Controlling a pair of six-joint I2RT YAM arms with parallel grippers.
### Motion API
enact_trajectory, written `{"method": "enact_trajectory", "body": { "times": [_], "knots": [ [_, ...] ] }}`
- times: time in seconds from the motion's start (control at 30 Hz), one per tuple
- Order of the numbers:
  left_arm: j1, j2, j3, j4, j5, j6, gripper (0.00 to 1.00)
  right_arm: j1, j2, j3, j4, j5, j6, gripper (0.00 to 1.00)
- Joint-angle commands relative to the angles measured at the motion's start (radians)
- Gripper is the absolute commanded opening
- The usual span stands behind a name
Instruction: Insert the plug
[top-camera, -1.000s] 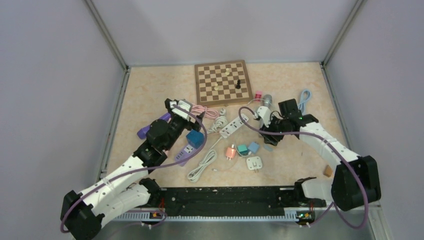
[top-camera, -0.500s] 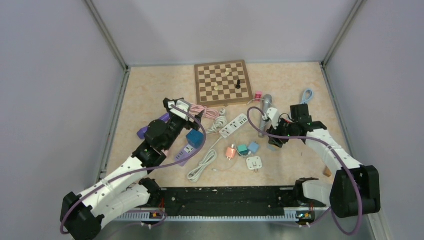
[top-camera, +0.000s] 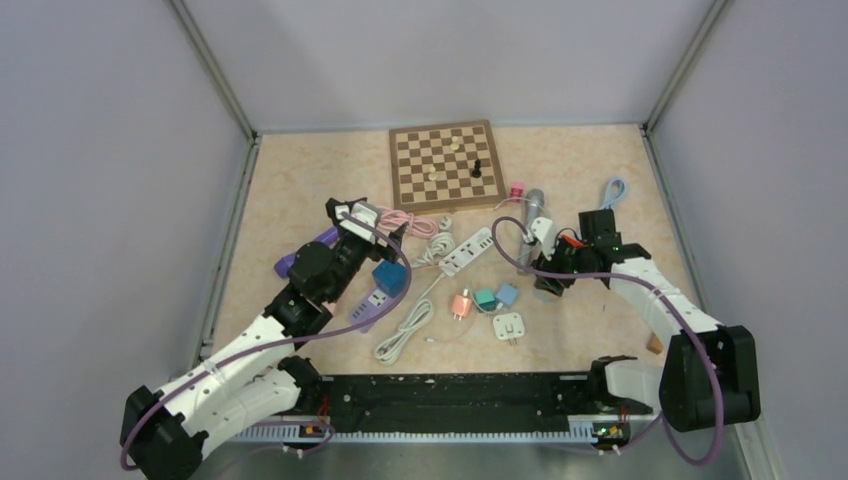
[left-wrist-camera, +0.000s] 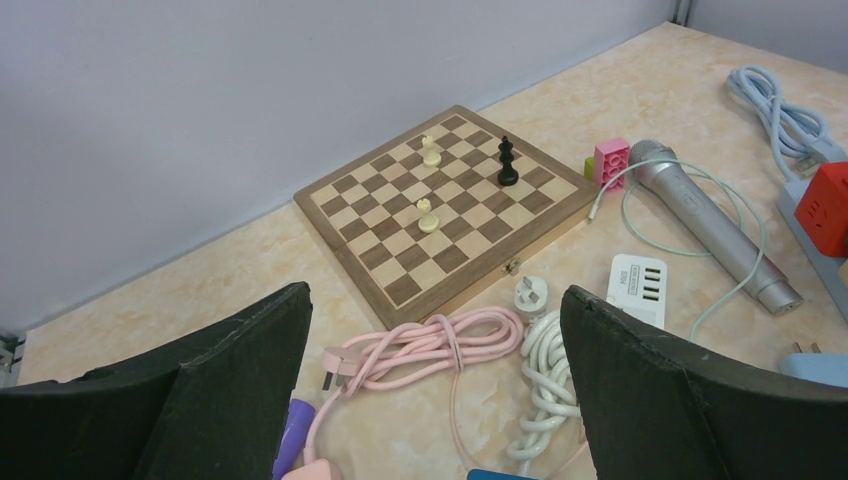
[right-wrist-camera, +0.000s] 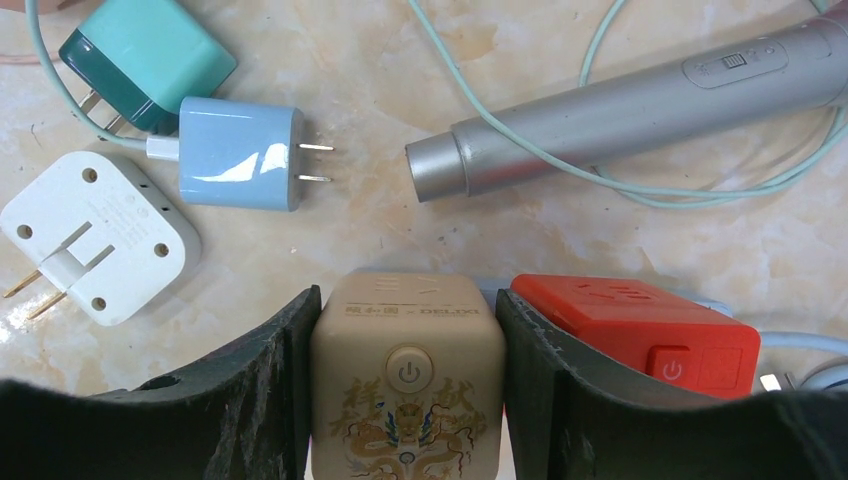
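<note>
My right gripper (right-wrist-camera: 405, 310) is shut on a beige cube socket (right-wrist-camera: 405, 390) with a dragon print and a power button, low over the table. A red cube socket (right-wrist-camera: 640, 330) lies right beside it, against the right finger. A light blue charger plug (right-wrist-camera: 240, 155) lies ahead with its prongs pointing right. In the top view the right gripper (top-camera: 548, 262) is right of the white power strip (top-camera: 468, 251). My left gripper (left-wrist-camera: 435, 300) is open and empty above a coiled pink cable (left-wrist-camera: 430, 345) and a white cable plug (left-wrist-camera: 530, 295).
A teal charger (right-wrist-camera: 145, 60), a white adapter (right-wrist-camera: 95, 238) and a silver microphone (right-wrist-camera: 640, 110) with a mint cord lie ahead of the right gripper. A chessboard (top-camera: 446, 163) sits at the back. A blue cube (top-camera: 390, 277) and a purple strip (top-camera: 370, 305) lie by the left arm.
My right gripper has moved slightly right, away from the white power strip, and is low beside the red cube. The left arm has hardly moved.
</note>
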Motion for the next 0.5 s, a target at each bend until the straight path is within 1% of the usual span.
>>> {"method": "enact_trajectory", "body": {
  "times": [0.0, 0.1, 0.17, 0.2, 0.23, 0.27, 0.3, 0.33, 0.37, 0.47],
  "knots": [
    [0.005, -0.015, -0.009, 0.058, 0.002, 0.010, 0.99, -0.026, 0.129, -0.106, -0.111, 0.216, -0.077, 0.00],
    [0.006, -0.014, -0.009, 0.059, 0.000, 0.013, 0.99, -0.026, 0.132, -0.102, -0.112, 0.194, -0.074, 0.00],
    [0.007, -0.014, -0.008, 0.057, -0.002, 0.015, 0.99, -0.026, 0.123, -0.069, -0.112, 0.172, -0.056, 0.00],
    [0.007, -0.015, -0.008, 0.056, -0.003, 0.015, 0.99, -0.026, 0.115, -0.038, -0.111, 0.164, -0.046, 0.05],
    [0.006, -0.016, -0.006, 0.055, -0.003, 0.016, 0.99, -0.026, 0.106, -0.008, -0.113, 0.150, -0.037, 0.14],
    [0.008, -0.015, -0.005, 0.054, -0.002, 0.016, 0.99, -0.026, 0.097, 0.022, -0.113, 0.135, -0.024, 0.32],
    [0.008, -0.014, -0.003, 0.053, -0.001, 0.016, 0.99, -0.026, 0.082, 0.058, -0.114, 0.119, -0.009, 0.72],
    [0.007, -0.014, -0.002, 0.051, 0.000, 0.016, 0.99, -0.026, 0.067, 0.095, -0.118, 0.094, 0.005, 0.95],
    [0.008, -0.013, 0.001, 0.051, 0.002, 0.015, 0.99, -0.026, 0.053, 0.141, -0.121, 0.066, 0.024, 0.98],
    [0.009, -0.012, 0.008, 0.042, -0.002, 0.009, 0.99, -0.026, -0.010, 0.288, -0.125, -0.057, 0.114, 0.99]
  ]
}}
